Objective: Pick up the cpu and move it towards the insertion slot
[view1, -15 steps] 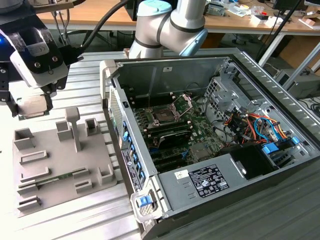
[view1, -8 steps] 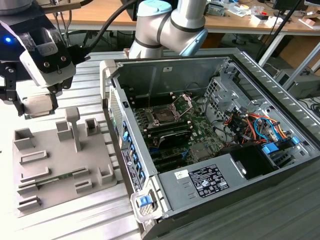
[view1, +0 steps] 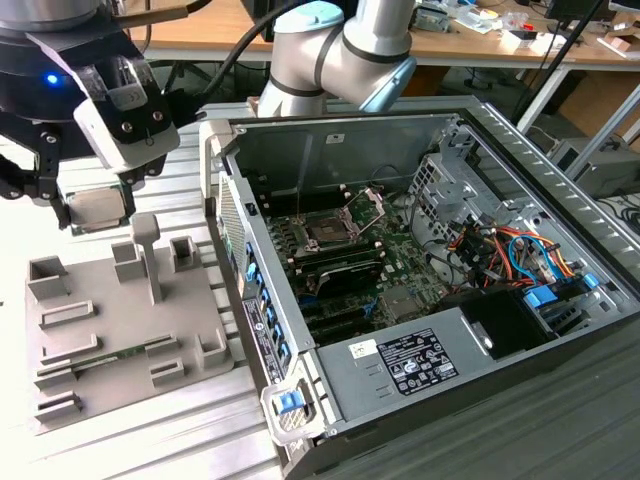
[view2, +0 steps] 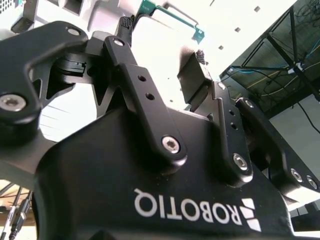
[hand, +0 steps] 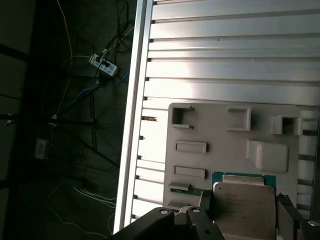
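Observation:
The cpu (view1: pixel 100 208) is a small square chip with a pale metal top and a green edge. My gripper (view1: pixel 98 212) is shut on it, one finger on each side, at the exterior view's left. It hangs above the far end of the grey fixture plate (view1: pixel 110 330). In the first wrist view the cpu (hand: pixel 245 202) sits between the dark fingers (hand: pixel 206 205) over the plate (hand: pixel 220 130). The second wrist view shows the gripper (view2: pixel 160 55) from below, clamped on the cpu (view2: pixel 160 40). The insertion slot (view1: pixel 328 230) lies inside the open computer case, its load plate (view1: pixel 372 205) raised, well to the right of the gripper.
The case's near wall (view1: pixel 235 230) stands between the gripper and the socket. A tall grey post (view1: pixel 148 250) and several blocks rise from the fixture plate. The arm's elbow (view1: pixel 330 50) sits behind the case. Coloured cables (view1: pixel 510 250) fill the case's right side. The slatted table's edge (hand: pixel 131 125) borders dark floor.

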`<state>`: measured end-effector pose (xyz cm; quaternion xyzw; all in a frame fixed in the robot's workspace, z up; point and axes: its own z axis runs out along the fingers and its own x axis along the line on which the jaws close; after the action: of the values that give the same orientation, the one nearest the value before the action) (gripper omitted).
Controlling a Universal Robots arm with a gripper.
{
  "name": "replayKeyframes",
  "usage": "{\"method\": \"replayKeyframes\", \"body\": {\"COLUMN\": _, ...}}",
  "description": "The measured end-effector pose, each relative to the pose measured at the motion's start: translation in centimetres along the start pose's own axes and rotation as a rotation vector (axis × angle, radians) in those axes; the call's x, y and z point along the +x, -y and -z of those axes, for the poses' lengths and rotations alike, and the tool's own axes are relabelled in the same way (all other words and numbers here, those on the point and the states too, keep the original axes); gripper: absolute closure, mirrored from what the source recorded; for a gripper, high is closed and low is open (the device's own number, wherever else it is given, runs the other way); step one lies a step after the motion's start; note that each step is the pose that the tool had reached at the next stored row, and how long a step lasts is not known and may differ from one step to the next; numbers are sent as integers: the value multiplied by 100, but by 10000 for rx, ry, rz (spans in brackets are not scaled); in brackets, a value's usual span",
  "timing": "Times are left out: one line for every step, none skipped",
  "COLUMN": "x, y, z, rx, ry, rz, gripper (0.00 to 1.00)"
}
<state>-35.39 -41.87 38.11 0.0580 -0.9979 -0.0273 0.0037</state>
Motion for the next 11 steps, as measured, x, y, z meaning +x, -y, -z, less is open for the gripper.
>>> {"method": "replayKeyframes", "body": {"x": -17, "y": 2, "z": 0, "rx": -1, "ry": -3, "rz": 0, "gripper": 45}}
{"method": "replayKeyframes", "body": {"x": -36, "y": 4, "z": 1, "rx": -1, "ry": -5, "rz": 0, "gripper": 45}}
{"method": "replayKeyframes", "body": {"x": -52, "y": 6, "z": 1, "rx": -1, "ry": -8, "rz": 0, "gripper": 45}}
{"method": "replayKeyframes", "body": {"x": -71, "y": 8, "z": 1, "rx": -2, "ry": -10, "rz": 0, "gripper": 45}}
{"method": "replayKeyframes", "body": {"x": -89, "y": 10, "z": 1, "rx": -2, "ry": -13, "rz": 0, "gripper": 45}}
{"method": "replayKeyframes", "body": {"x": -125, "y": 15, "z": 1, "rx": -2, "ry": -19, "rz": 0, "gripper": 45}}
{"method": "replayKeyframes", "body": {"x": -172, "y": 20, "z": 2, "rx": -3, "ry": -28, "rz": -2, "gripper": 45}}
{"method": "replayKeyframes", "body": {"x": -198, "y": 23, "z": 2, "rx": -3, "ry": -32, "rz": -2, "gripper": 45}}
{"method": "replayKeyframes", "body": {"x": -220, "y": 25, "z": 3, "rx": -4, "ry": -36, "rz": -2, "gripper": 45}}
{"method": "replayKeyframes", "body": {"x": -236, "y": 27, "z": 3, "rx": -5, "ry": -39, "rz": -2, "gripper": 45}}
{"method": "replayKeyframes", "body": {"x": -254, "y": 30, "z": 3, "rx": -5, "ry": -41, "rz": -2, "gripper": 45}}
